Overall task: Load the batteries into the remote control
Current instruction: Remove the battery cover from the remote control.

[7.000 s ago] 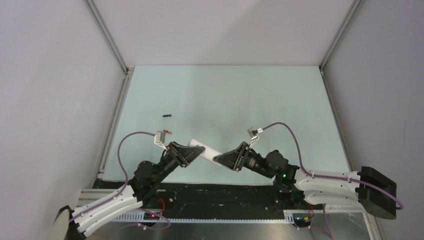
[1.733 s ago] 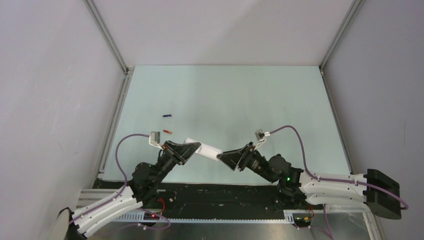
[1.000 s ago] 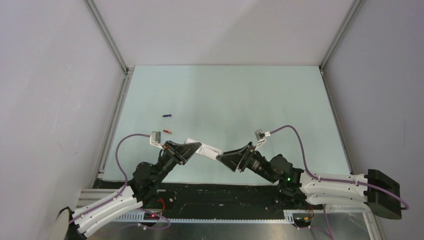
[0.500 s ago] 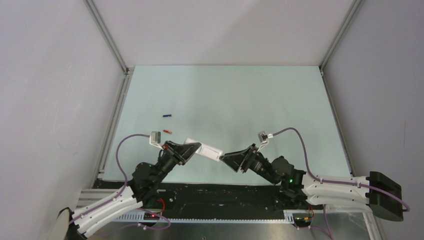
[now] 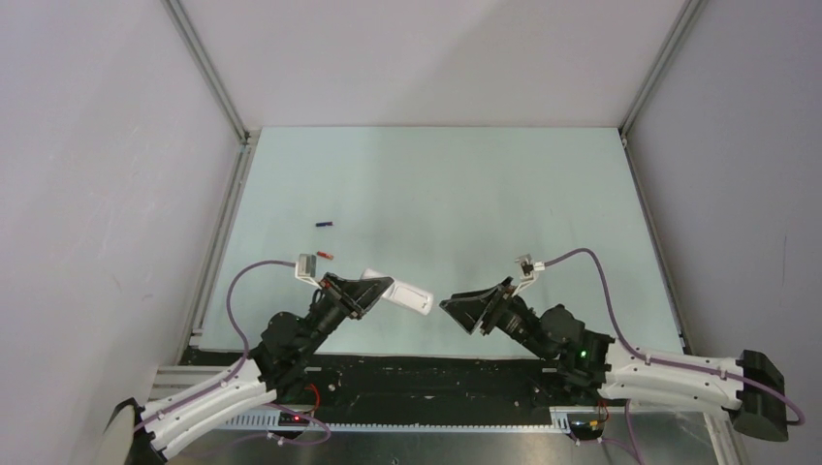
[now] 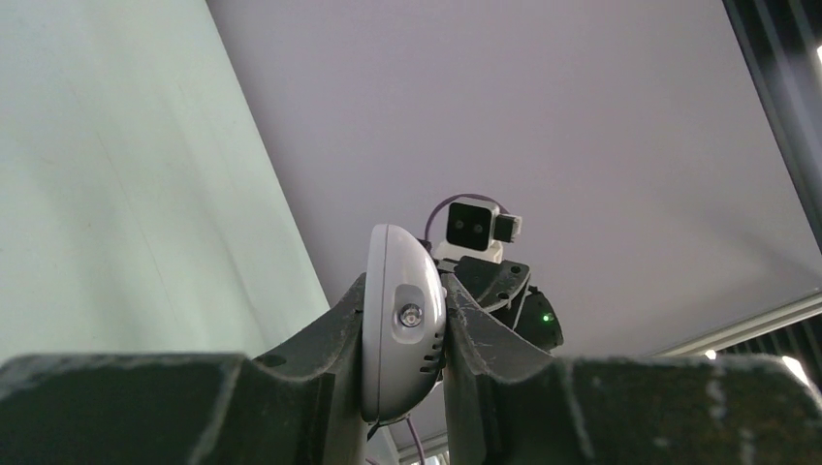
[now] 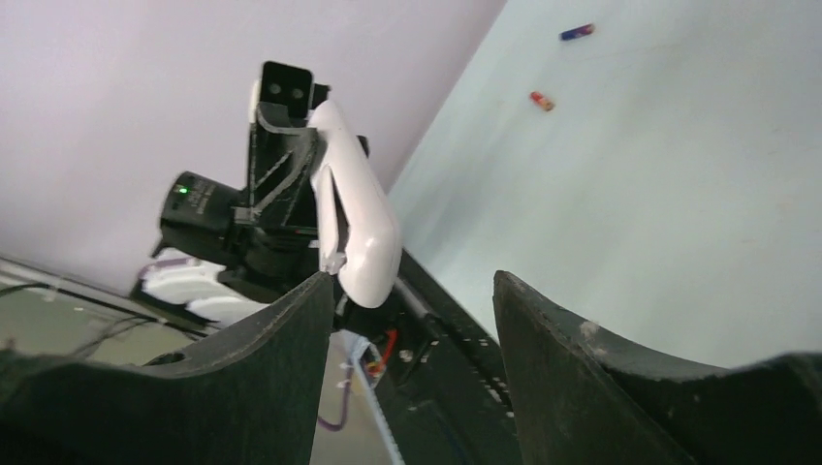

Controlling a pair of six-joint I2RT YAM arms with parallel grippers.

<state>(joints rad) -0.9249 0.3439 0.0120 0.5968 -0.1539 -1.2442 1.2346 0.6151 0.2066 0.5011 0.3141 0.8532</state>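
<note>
My left gripper (image 5: 373,289) is shut on the white remote control (image 5: 403,295), which sticks out to the right above the table. In the left wrist view the remote's rounded end (image 6: 403,334) sits clamped between the two fingers. My right gripper (image 5: 452,308) is open and empty, a short gap to the right of the remote's free end; the remote (image 7: 354,231) shows ahead of it in the right wrist view. The red-orange battery (image 5: 327,256) and the dark blue battery (image 5: 324,225) lie on the table at the left, also seen in the right wrist view (image 7: 541,100) (image 7: 576,31).
The pale green table (image 5: 436,194) is enclosed by grey walls with metal rails along its left (image 5: 221,223) and right edges. The black base strip (image 5: 426,373) runs along the near edge.
My right gripper let go of the remote's end and drew back to the right, opening. The left gripper still holds the remote in the same place.
</note>
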